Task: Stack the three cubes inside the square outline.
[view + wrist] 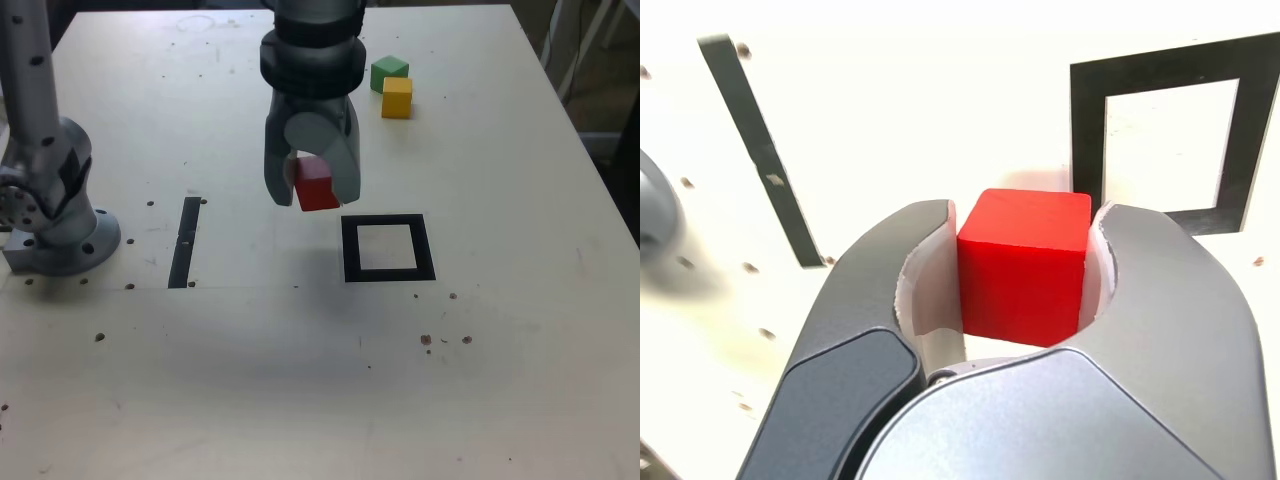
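From my console, the exterior view's left edge shows the arm's grey base bolted to the pale table, sitting at about nine o'clock from the scene's centre. Just right of it lies a thin black strip, flat on the surface and well apart from everything else.

Moving toward the middle, the gripper hangs above the table with its jaws clenched on the red cube — the wrist view confirms it, with the red block pressed between both pale inner pads and its top face clear of the fingers. The cube is lifted off the table (its shadow falls on the surface below, I believe).

At roughly four o'clock from the gripper sits the square outline, its pale interior bare; in the wrist view the frame lies just beyond the held cube.

Farther right, at about one o'clock from the gripper, the green cube and yellow cube rest on the table — touching or nearly so, green behind yellow.
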Motion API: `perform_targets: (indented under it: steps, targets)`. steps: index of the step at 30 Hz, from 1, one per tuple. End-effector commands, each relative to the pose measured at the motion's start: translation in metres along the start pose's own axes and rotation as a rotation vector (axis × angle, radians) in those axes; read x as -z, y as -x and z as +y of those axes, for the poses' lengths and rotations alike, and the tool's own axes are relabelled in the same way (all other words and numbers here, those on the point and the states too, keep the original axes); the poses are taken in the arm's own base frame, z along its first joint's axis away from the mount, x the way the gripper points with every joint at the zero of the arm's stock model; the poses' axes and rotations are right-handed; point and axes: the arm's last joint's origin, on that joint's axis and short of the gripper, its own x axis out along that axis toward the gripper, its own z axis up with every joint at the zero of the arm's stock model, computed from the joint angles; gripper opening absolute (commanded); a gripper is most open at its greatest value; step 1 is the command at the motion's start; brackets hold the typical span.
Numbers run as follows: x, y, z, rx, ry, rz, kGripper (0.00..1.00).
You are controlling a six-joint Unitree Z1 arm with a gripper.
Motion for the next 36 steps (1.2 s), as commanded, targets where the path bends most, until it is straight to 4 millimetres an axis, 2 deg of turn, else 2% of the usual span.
perform_targets:
  steps: [1, 9, 15, 21, 36]
  targets:
    - [-0.007, -0.003, -0.002, 0.005, 0.012, -0.006, 0.33]
    - [-0.021, -0.007, -0.006, 0.024, 0.061, -0.004, 0.33]
    - [-0.042, -0.015, -0.012, 0.014, 0.046, 0.056, 0.32]
    - [-0.056, -0.013, -0.022, 0.004, 0.017, 0.056, 0.33]
    - [-0.081, -0.026, -0.022, -0.032, 0.026, 0.065, 0.33]
